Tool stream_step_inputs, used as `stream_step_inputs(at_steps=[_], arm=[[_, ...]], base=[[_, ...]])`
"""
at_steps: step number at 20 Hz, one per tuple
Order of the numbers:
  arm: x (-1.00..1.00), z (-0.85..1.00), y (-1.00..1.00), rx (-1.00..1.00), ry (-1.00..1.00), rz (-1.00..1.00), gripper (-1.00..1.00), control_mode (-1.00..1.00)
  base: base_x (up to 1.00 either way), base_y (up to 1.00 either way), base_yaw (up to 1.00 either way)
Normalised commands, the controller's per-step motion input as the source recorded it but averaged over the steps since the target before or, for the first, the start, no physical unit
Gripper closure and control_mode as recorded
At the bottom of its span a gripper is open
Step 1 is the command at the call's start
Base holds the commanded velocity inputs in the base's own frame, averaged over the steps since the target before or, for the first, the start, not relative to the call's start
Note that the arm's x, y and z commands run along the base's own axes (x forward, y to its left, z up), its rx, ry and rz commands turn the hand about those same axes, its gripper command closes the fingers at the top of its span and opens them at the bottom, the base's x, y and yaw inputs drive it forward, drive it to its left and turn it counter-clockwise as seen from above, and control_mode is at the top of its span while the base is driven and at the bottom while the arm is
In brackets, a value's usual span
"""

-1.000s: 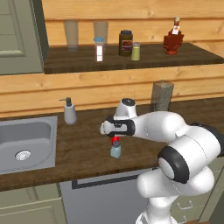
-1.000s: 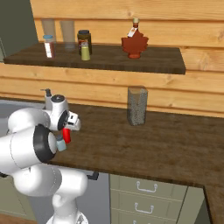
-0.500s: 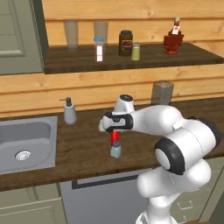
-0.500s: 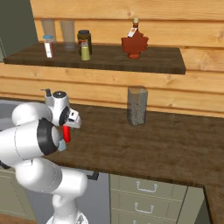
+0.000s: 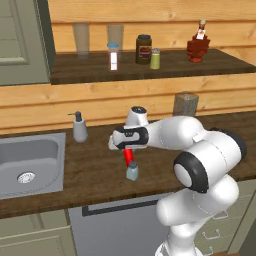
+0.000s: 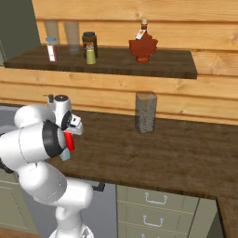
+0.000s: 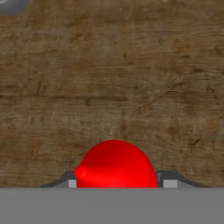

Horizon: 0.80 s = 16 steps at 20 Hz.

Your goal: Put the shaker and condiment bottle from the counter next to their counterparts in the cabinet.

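The condiment bottle [image 5: 129, 156] is slim and bright red and is tilted in my gripper, its top leaning left. My gripper [image 5: 129, 152] comes down over it from above. In the hand view the bottle's red top [image 7: 116, 164] sits between my fingertips [image 7: 169, 183], which press its sides, so the gripper [image 7: 120, 183] is shut on it. The shaker [image 5: 132, 172], small and pale blue-grey, stands just in front of the bottle. From the right base I see the bottle [image 6: 69, 141] and the shaker [image 6: 65, 155] under my hand. On the cabinet [image 5: 90, 72] stand the olive-yellow shaker [image 5: 155, 59] and the brown sauce bottle [image 5: 198, 47].
A steel sink [image 5: 30, 155] is set in the counter at left, with a grey soap dispenser [image 5: 79, 127] beside it. A grey speckled block [image 5: 186, 105] stands against the wall behind my arm. The shelf also holds a dark jar [image 5: 143, 49], a small white bottle [image 5: 113, 56] and two glasses [image 5: 81, 39].
My hand has edged slightly left over the red bottle and its jaws have drawn in onto it. The shaker stands where it was, but the bottle has tipped and shifted with my hand.
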Motion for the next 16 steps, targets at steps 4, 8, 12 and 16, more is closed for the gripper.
stream_step_inputs(at_steps=[4,8,12,16], arm=[[-0.02,0.06,0.0,0.03,0.0,0.0,1.0,-1.0],[-0.09,0.74,-0.1,0.1,-0.05,0.0,1.0,-1.0],[-0.03,0.81,-0.19,0.15,-0.06,0.0,1.0,-1.0],[0.0,-0.04,0.0,0.01,0.03,0.0,1.0,-1.0]], base=[[0.0,0.0,0.0],[0.0,0.0,0.0],[0.0,0.0,0.0],[0.0,0.0,0.0]])
